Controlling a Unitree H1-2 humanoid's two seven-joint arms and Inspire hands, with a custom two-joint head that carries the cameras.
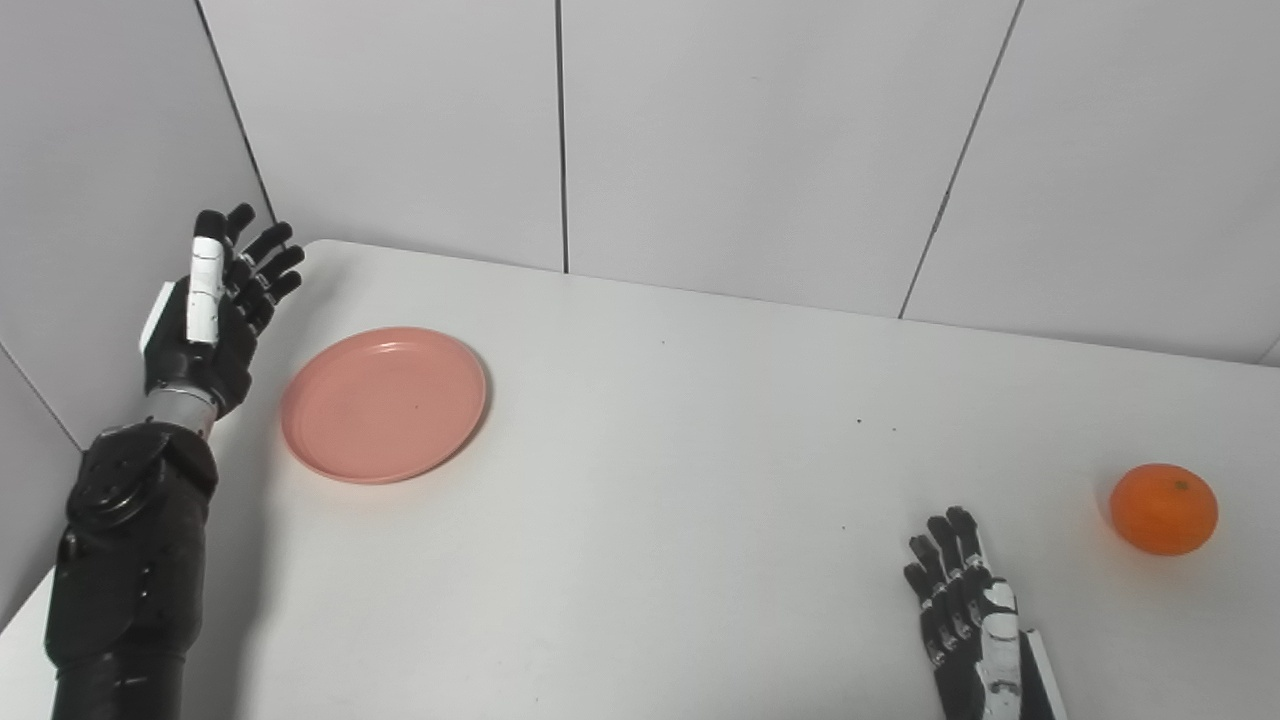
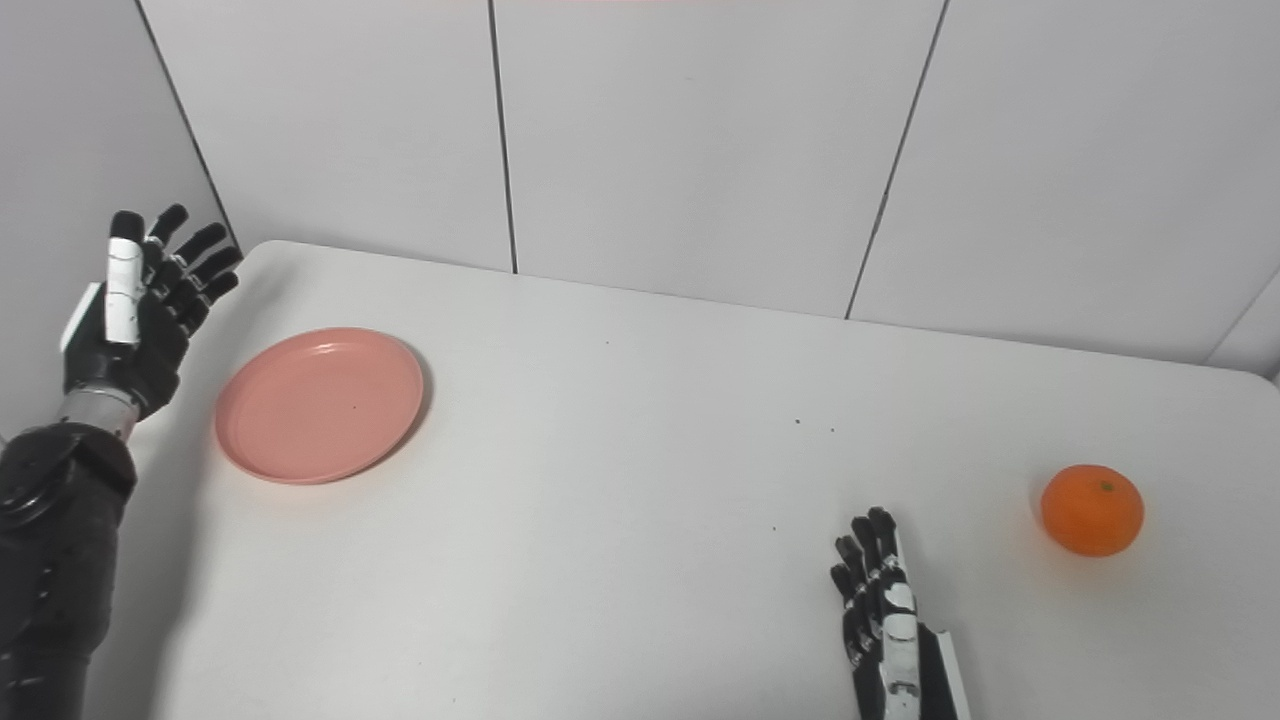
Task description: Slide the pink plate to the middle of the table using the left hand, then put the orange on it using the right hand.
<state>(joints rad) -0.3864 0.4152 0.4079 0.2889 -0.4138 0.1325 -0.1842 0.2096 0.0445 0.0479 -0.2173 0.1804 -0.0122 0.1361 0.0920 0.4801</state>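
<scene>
At the near edge of the white table, right of centre, the right hand enters from the bottom of the view. Its fingers are extended, lie close together and point toward the far side; it holds nothing. Whether the hand rests on the tabletop or sits just above it cannot be determined. To the right of this hand and slightly farther away, the orange sits on the table close to the right edge, apart from the hand and untouched. The central area of the table carries only a few small dark specks. At the left side, the left arm rises from the near left corner, a dark sleeve covering its forearm. The left hand is raised above the left edge of the table, fingers spread and extended toward the far side, thumb upright; it grips nothing. The pink plate lies flat on the table just right of this hand, near it with a visible gap between the two, in the far-left part of the surface and well left of the table's middle. The plate is empty. Beyond the table, grey wall panels with dark vertical seams form the far boundary, and a second panelled wall closes the left side.
</scene>
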